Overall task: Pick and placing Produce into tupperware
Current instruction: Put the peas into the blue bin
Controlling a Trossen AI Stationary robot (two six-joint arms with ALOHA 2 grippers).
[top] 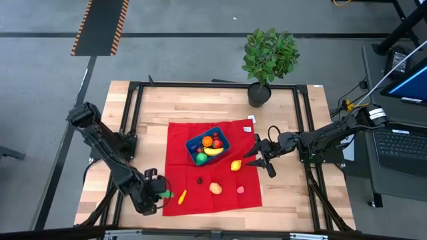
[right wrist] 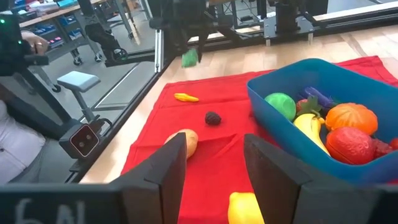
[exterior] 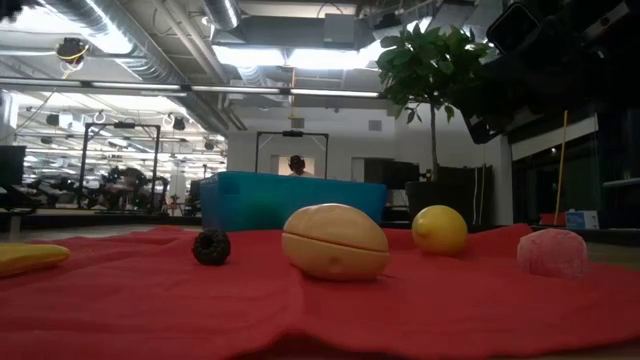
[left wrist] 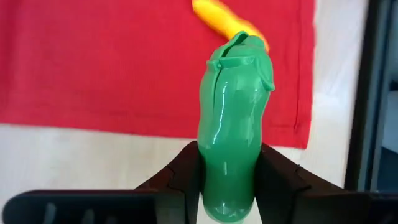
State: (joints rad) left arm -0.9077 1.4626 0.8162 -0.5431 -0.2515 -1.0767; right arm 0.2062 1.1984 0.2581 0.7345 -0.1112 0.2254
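Note:
My left gripper (top: 162, 193) is at the red cloth's near left corner, shut on a glossy green toy vegetable (left wrist: 233, 112), which also shows small in the right wrist view (right wrist: 189, 58). The blue tupperware (top: 224, 142) stands on the cloth with a banana, an orange fruit, a green piece and red pieces inside. Loose on the cloth lie a lemon (top: 236, 165), a dark berry (top: 199, 179), a peach-coloured fruit (top: 215, 189), a pink piece (top: 240, 189) and a yellow-orange piece (top: 181, 196). My right gripper (top: 257, 155) stands open to the right of the tupperware, holding nothing. My left gripper pinches the green vegetable's blunt lower end (left wrist: 229, 186) between its two fingers (left wrist: 186, 177), one on each side. The fingers slant downward, and the vegetable sticks out past the fingertips along them, stem end foremost. It hangs over the cloth's edge and appears clear of the table.
The red cloth (top: 180, 143) covers the middle of the wooden table (top: 150, 120). A potted plant (top: 268, 57) stands at the far edge. Black frame rails run along the table's left and right sides. A seated person (right wrist: 18, 143) shows beyond the table in the right wrist view.

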